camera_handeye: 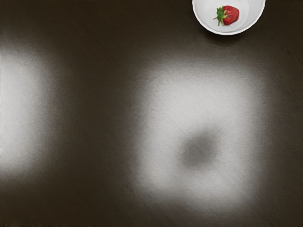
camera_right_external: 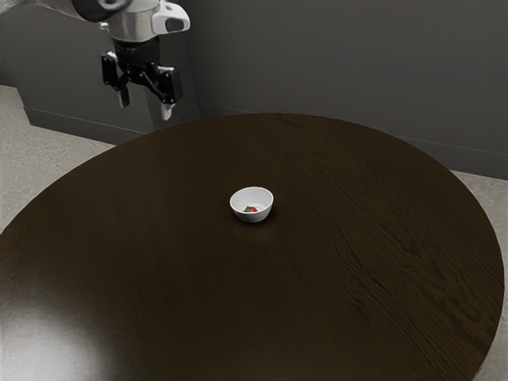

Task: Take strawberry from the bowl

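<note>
Carrying a bowl (camera_right_external: 252, 218), the round, dark bench (camera_right_external: 357, 302) lies beyond and below the arm (camera_right_external: 133, 24), which is cut off at the exterior view's top. The jaws stand wide and empty, well above the bowl and toward the exterior view's left of it. In the wrist view the bowl's rim is cropped. Inside, the strawberry (camera_handeye: 230, 15) points its leaves (camera_handeye: 220, 16) toward the exterior view's left; its underside is hidden.

Open room above the bowl (camera_handeye: 203, 10), its raised sides seemingly a barrier.
</note>
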{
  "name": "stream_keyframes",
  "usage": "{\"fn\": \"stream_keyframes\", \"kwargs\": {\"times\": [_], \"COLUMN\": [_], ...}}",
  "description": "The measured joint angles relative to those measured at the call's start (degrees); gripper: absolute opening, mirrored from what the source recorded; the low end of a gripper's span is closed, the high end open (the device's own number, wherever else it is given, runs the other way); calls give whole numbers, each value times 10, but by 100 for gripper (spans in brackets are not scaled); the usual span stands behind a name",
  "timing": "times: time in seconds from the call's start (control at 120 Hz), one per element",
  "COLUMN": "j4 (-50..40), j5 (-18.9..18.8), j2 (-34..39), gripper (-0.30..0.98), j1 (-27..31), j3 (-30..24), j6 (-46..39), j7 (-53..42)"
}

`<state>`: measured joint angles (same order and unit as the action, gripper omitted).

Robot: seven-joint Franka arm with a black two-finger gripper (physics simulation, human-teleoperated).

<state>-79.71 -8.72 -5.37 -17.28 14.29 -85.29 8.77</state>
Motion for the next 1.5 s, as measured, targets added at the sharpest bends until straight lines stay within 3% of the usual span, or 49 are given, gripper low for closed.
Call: {"fn": "stream_keyframes", "kwargs": {"times": [0.175, 0.308, 0.5, 0.617, 0.725, 0.933, 1.067, 1.5], "j4": [-27, -93, -81, -47, -8, 24, 52, 90], "j5": [-1, 16, 89, 107, 111, 100, 93, 95], "j2": [-21, -44, -117, -157, -199, -244, -278, -351], "gripper": [69, 69, 69, 69, 65, 39, 28, 24], "j1": [2, 0, 1, 1, 1, 2, 7, 20], "j3": [0, -2, -2, -17, -21, -19, -18, -22], "j6": [-17, -80, -156, -187, -205, -224, -235, -272], "j7": [13, 20, 28, 35, 41, 50, 54, 65]}}
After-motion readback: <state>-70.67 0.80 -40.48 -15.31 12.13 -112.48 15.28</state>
